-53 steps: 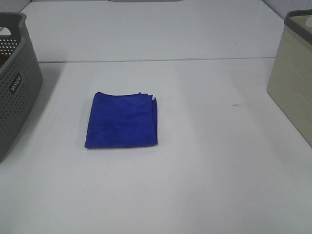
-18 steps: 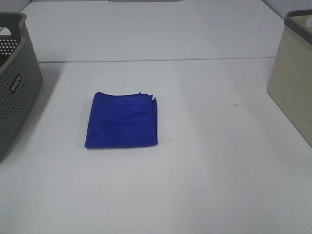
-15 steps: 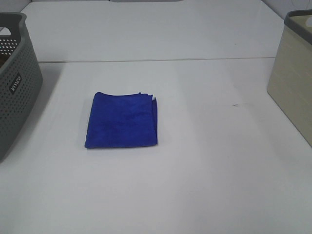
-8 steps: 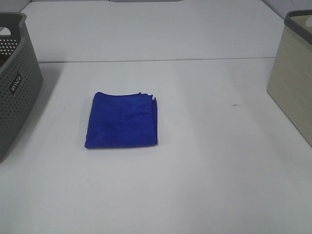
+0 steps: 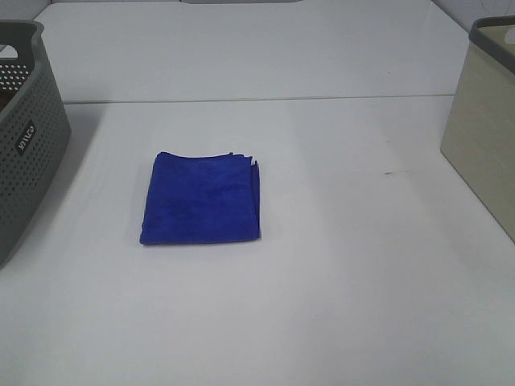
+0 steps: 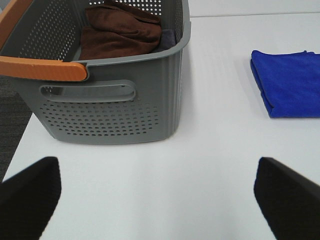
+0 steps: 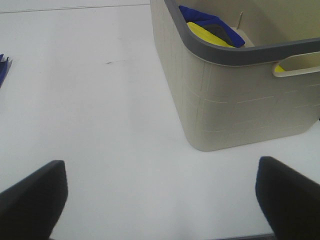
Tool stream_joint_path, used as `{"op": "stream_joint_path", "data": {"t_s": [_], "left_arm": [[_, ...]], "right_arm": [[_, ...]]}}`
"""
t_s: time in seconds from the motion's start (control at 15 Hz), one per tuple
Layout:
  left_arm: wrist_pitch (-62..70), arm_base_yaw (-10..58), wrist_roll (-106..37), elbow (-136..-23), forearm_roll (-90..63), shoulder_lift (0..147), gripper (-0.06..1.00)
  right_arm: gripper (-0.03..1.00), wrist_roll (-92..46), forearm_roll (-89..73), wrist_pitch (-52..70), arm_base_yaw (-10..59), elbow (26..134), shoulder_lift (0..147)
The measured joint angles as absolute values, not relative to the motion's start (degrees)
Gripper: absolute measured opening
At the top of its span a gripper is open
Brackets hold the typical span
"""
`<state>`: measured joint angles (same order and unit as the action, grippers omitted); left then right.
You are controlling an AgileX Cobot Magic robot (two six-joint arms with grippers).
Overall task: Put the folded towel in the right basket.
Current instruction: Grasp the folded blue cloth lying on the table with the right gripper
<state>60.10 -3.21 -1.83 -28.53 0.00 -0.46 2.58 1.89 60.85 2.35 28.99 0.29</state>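
Towel [image 5: 201, 199] on table [image 5: 346, 273]; grey basket [image 6: 110, 107] holds brown cloth [image 6: 120, 32]; beige basket [image 7: 225, 100] holds blue cloth [image 7: 210, 21], yellow cloth [image 7: 202, 31]; left gripper [image 6: 157, 200], right gripper [image 7: 160, 200] spread wide, empty.

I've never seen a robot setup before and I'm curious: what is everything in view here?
towel: one, blue, folded, flat on the table, nearer the grey basket
grey basket: one, perforated, orange handle, table's left side
brown cloth: one, inside the grey basket
beige basket: one, grey rim, table's right side
blue and yellow items: inside the beige basket, count unclear
dark mark: one, small, on the table right of the towel
table: one, white
left gripper: one, black, open, empty, facing the grey basket
right gripper: one, black, open, empty, facing the beige basket
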Motion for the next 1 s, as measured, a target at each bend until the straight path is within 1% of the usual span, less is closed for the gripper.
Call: {"op": "stream_joint_path", "data": {"t_s": [0.13, 0.2, 0.27, 0.4, 0.53, 0.67, 0.8, 0.93, 1.0], "left_arm": [[60.10, -3.21, -1.83, -28.53, 0.00, -0.46, 0.97], [60.10, -3.21, -1.83, -28.53, 0.00, -0.46, 0.97], [60.10, -3.21, -1.83, -28.53, 0.00, -0.46, 0.97], [60.10, -3.21, -1.83, -28.53, 0.00, -0.46, 0.97], [60.10, -3.21, -1.83, -28.53, 0.00, -0.46, 0.97], [60.10, -3.21, -1.83, -28.53, 0.00, -0.46, 0.97], [60.10, -3.21, -1.83, -28.53, 0.00, -0.46, 0.97], [60.10, -3.21, -1.83, -28.53, 0.00, -0.46, 0.97], [60.10, -3.21, -1.83, -28.53, 0.00, -0.46, 0.97]], "right_arm": [[0.97, 2.35, -0.97, 63.71, 2.35, 33.40, 8.94], [0.97, 2.35, -5.16, 67.78, 2.35, 40.51, 21.77], [0.97, 2.35, -8.48, 69.33, 2.35, 46.35, 30.08], [0.97, 2.35, -12.38, 69.61, 2.35, 56.89, 43.03], [0.97, 2.29, -13.98, 69.61, 2.35, 64.80, 53.06], [0.97, 0.97, -16.04, 67.21, 2.35, 69.39, 60.33], [0.97, -1.26, -20.40, 62.51, 3.78, 70.70, 66.58], [0.97, -0.97, -22.69, 59.13, 9.22, 70.82, 71.85], [0.96, -0.63, -23.84, 56.09, 13.64, 70.82, 75.75]]}}
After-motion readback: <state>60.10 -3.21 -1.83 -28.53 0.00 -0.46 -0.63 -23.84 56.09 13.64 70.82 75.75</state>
